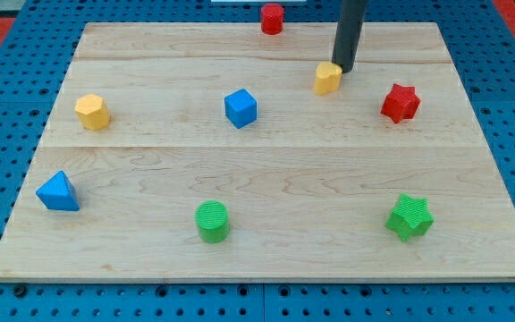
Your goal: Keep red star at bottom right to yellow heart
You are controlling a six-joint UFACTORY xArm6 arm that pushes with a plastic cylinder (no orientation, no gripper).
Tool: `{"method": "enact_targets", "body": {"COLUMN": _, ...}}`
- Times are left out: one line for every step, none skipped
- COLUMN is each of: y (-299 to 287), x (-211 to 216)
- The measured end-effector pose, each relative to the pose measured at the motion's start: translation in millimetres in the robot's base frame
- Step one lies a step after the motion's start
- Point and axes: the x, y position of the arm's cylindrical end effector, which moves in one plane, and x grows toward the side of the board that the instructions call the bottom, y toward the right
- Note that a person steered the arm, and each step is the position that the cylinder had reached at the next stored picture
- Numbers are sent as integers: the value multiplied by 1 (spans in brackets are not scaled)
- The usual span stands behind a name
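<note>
1. Right now you can see my tip point(342, 70) touching the upper right edge of the yellow heart point(327, 78), near the view's top of the counter point(266, 241).
2. No gripper is fitted, so you have only the dark rod; it holds nothing and merely rests against the yellow heart.
3. Look to the view's right of the yellow heart and slightly lower: the red star point(401, 103) sits there, near it but clearly apart.
4. Up and to the view's left of the yellow heart, at the counter's top edge, stands a red cylinder point(272, 19).
5. To the view's left of the yellow heart and a little lower you find a blue cube point(240, 108); far beyond it sits a second yellow block point(92, 112).
6. Well below the yellow heart, toward the view's bottom, are a green cylinder point(212, 222) on the left side and a green star point(409, 217) on the right.
7. Farthest from the yellow heart, at the view's lower left, lies a blue triangular block point(58, 192).
</note>
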Motion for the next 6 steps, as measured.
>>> {"method": "enact_targets", "body": {"y": -32, "x": -9}}
{"method": "enact_targets", "body": {"y": 67, "x": -55}}
{"method": "enact_targets", "body": {"y": 172, "x": -32}}
{"method": "enact_targets", "body": {"y": 148, "x": 26}}
{"method": "enact_targets", "body": {"y": 85, "x": 65}}
{"method": "enact_targets", "body": {"y": 39, "x": 79}}
